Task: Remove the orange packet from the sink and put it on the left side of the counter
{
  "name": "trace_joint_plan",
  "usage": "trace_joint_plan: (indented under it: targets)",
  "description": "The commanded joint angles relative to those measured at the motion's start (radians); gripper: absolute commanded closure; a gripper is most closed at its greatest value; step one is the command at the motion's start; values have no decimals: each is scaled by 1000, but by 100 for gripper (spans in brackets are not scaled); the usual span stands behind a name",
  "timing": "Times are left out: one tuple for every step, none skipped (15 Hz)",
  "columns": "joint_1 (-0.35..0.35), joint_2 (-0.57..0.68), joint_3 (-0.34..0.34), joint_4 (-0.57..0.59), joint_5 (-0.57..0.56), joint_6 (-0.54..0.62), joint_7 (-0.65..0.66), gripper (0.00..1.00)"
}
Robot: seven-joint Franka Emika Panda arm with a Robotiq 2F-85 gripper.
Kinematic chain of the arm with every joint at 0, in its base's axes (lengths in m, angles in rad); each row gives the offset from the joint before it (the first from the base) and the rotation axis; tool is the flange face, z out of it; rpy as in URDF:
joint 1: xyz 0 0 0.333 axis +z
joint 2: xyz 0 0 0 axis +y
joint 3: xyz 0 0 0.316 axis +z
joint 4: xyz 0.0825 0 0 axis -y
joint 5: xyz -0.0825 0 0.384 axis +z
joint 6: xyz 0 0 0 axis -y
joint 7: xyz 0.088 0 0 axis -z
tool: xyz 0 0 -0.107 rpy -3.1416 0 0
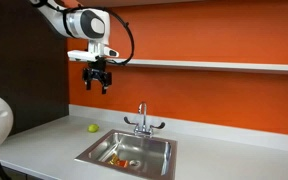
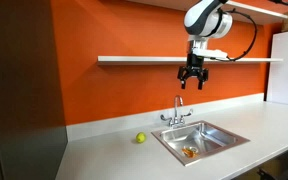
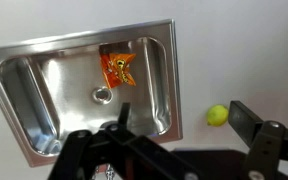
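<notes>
The orange packet (image 3: pixel 118 69) lies flat in the sink (image 3: pixel 44 80) near the drain; it also shows in both exterior views (image 1: pixel 121 159) (image 2: pixel 189 151). The sink (image 1: pixel 154 150) (image 2: pixel 224 135) is a steel basin with a chrome faucet (image 1: pixel 142 120), set in the light grey counter (image 1: pixel 44 140) (image 2: pixel 104 150) against the orange wall. My gripper (image 1: pixel 97 84) (image 2: pixel 192 82) hangs high above the counter, well clear of the sink, open and empty. In the wrist view its dark fingers (image 3: pixel 164 140) frame the lower edge.
A small yellow-green fruit (image 1: pixel 93 127) (image 2: pixel 140 138) (image 3: pixel 217 115) rests on the counter beside the sink. A white shelf (image 1: pixel 214 65) (image 2: pixel 144 59) runs along the orange wall. A dark panel (image 2: pixel 19 90) borders one end of the counter.
</notes>
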Motion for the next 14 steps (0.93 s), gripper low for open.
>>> trace_joint_plan:
  targets:
    - [-5,1,4,2,2,-3,-2,0]
    - [-5,1,4,2,2,-3,-2,0]
    - [-5,1,4,2,2,-3,-2,0]
    - [-5,1,4,2,2,-3,-2,0]
    - [-6,16,2,6,2,6,-8,0]
    - [-13,44,0,13,-9,27,-3,0]
    - [-19,69,-5,15,-13,47,-6,0]
    - [-25,95,-10,14,-18,74,-7,0]
    - [-32,125,-16,14,-23,101,-4,0]
    - [-41,159,-23,13,-29,135,-5,0]
    - [-47,193,-32,12,-35,172,-10,0]
    - [-55,232,-40,15,-39,204,-13,0]
    - [-60,270,-48,20,-41,235,-15,0]
    - [-67,313,-57,27,-43,269,-18,0]
